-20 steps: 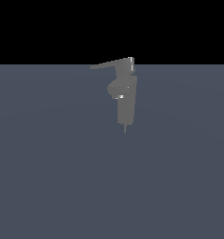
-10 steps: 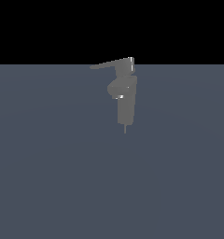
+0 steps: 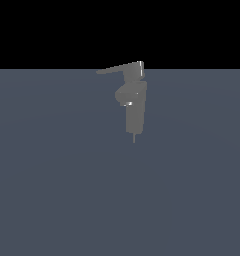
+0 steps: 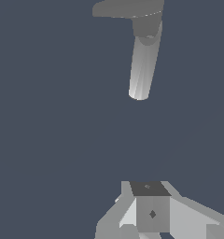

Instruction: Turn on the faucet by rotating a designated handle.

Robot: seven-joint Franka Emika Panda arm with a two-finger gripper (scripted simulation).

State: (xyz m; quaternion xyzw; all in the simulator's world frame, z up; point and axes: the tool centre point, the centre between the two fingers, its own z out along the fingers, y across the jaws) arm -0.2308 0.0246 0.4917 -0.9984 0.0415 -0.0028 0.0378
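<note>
Exterior view: the small matte grey blocky faucet (image 3: 134,107) stands upright on the flat slate-blue ground (image 3: 57,190), and it sits exactly where it sat a second ago and half a second ago. Its thin flat grey tapering handle (image 3: 117,68) points from the boxy top cap toward the exterior view's left, at the same angle as in both earlier pictures. So nothing on the fixture has changed; the handle has not been turned, and I judge the task not yet begun. No arm shows in this view.

In the wrist view the faucet (image 4: 143,65) appears as a pale column under a flat grey slab, with bare ground between it and the gripper (image 4: 151,219), which is well apart from it. Only blocky grey and white parts of the gripper show at the frame's edge, so I cannot tell whether its jaws stand wide or narrow; they seem to hold nothing.
</note>
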